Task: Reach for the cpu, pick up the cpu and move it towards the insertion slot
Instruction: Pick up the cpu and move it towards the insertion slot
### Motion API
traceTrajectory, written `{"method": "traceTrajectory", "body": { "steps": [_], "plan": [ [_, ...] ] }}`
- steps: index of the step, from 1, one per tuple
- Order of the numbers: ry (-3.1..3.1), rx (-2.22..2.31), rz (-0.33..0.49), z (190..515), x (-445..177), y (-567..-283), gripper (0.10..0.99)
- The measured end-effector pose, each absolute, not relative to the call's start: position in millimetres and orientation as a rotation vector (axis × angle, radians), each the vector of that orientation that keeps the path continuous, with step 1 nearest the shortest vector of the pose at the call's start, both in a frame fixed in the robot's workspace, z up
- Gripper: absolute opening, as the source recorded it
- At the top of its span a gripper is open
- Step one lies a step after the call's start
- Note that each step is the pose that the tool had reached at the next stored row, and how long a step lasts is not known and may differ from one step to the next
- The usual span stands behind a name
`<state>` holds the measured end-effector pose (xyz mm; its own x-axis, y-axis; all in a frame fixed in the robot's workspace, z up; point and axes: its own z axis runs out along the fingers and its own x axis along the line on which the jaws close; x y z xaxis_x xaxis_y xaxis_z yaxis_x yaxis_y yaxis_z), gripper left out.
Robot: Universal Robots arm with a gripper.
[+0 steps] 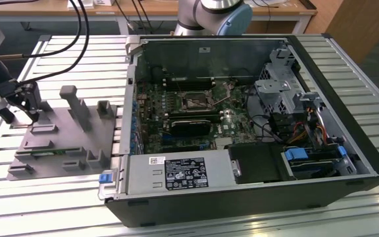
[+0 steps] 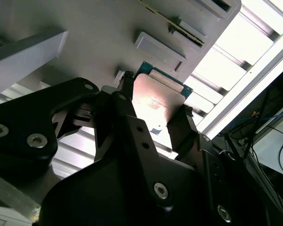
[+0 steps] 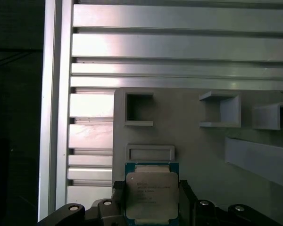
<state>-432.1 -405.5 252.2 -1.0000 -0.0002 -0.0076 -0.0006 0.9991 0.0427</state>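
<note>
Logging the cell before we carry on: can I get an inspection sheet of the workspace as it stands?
Surface: slatted metal table, carrying a grey fixture plate and an open computer case.
Job's things: the cpu over the fixture plate; the insertion slot inside the case.
Clutter: thin green strip on the plate.
Gripper: the gripper shut on the cpu's opposite edges.
Cables: black cables run to the arm's wrist.
Surroundings: wooden desks behind the table.

At the exterior view's top centre, the arm's silver-grey joint wears a pale blue cap. Black cables arc at upper left. In the second wrist view the end effector shows matte black, angular links studded with silver screws.
</note>
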Motion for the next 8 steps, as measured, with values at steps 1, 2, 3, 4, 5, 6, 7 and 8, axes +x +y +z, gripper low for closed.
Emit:
{"method": "traceTrajectory", "body": {
  "steps": [1,2,3,4,5,6,7,8],
  "plan": [
    [3.133,-0.001,0.067,252.4,-432.1,-405.5,0.537],
    [3.133,-0.001,0.067,252.7,-432.1,-405.4,0.537],
    [3.134,-0.001,0.067,253.1,-432.2,-405.4,0.537],
    [3.134,-0.001,0.067,253.6,-432.2,-405.4,0.537],
    [3.134,-0.001,0.067,254.1,-432.2,-405.3,0.537],
    [3.133,-0.001,0.067,254.6,-432.1,-405.3,0.537],
    [3.133,-0.001,0.067,255.2,-432.2,-405.2,0.537],
    [3.133,-0.001,0.067,255.9,-432.2,-405.1,0.537]
  ]
}}
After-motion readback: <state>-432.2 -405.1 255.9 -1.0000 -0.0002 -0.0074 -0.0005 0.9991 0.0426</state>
